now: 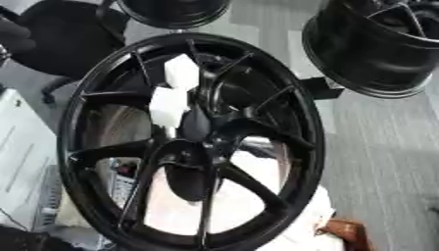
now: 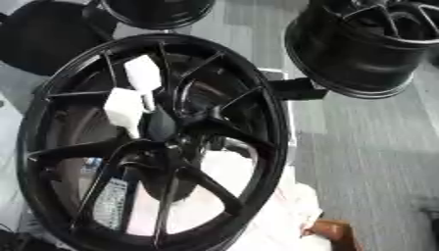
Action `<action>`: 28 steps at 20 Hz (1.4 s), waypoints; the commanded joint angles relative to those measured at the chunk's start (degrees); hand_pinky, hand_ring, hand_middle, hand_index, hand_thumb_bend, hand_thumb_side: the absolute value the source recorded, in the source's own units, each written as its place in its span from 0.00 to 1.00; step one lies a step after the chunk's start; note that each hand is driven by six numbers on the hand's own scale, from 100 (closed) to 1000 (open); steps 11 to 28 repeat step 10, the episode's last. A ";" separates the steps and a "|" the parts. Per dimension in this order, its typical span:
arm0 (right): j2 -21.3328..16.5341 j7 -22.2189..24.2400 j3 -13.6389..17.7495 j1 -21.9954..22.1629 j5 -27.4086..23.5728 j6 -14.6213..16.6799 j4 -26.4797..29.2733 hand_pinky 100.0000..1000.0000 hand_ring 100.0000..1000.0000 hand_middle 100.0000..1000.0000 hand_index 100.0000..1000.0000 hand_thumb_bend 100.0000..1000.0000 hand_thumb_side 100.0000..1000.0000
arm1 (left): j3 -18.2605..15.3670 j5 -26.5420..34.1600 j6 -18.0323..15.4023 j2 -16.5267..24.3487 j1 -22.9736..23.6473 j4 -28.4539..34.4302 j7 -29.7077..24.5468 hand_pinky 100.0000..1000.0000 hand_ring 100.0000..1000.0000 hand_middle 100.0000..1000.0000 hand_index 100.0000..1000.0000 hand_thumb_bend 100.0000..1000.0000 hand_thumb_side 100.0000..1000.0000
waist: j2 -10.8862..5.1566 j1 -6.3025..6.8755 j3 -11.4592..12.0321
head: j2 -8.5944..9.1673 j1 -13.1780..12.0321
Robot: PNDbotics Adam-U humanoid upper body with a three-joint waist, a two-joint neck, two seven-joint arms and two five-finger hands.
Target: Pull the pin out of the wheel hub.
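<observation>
A large black multi-spoke wheel hub (image 1: 193, 142) fills the middle of both views, tilted, with its open face toward me. Two white blocky pieces sit among the upper spokes near the centre: one higher up (image 1: 182, 71) and one just below it (image 1: 168, 106). A thin pale stem (image 2: 147, 102) shows between them in the right eye view. I cannot tell which of these is the pin. The dark centre of the hub (image 1: 197, 125) lies just right of the lower white piece. Neither of my hands shows in either view.
A second black wheel (image 1: 377, 44) stands at the upper right, close to the hub's rim. A third (image 1: 171, 12) is at the top edge. A black chair (image 1: 60, 39) is at the upper left. White cloth (image 1: 257, 196) lies under the hub, a brown object (image 1: 347, 235) at the bottom right.
</observation>
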State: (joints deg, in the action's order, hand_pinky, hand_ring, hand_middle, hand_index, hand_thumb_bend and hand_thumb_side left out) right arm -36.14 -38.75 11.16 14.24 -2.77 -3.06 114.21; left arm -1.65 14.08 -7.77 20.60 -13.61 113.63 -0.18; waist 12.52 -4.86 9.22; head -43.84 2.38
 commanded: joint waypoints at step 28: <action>6.61 -0.41 -5.97 -4.97 12.52 14.68 0.38 0.86 0.81 0.61 0.71 0.00 0.40 | 0.05 0.13 -0.31 0.62 -0.39 0.96 -0.54 0.68 0.65 0.55 0.66 0.00 0.54 | -0.50 0.75 0.06 | 0.61 -0.27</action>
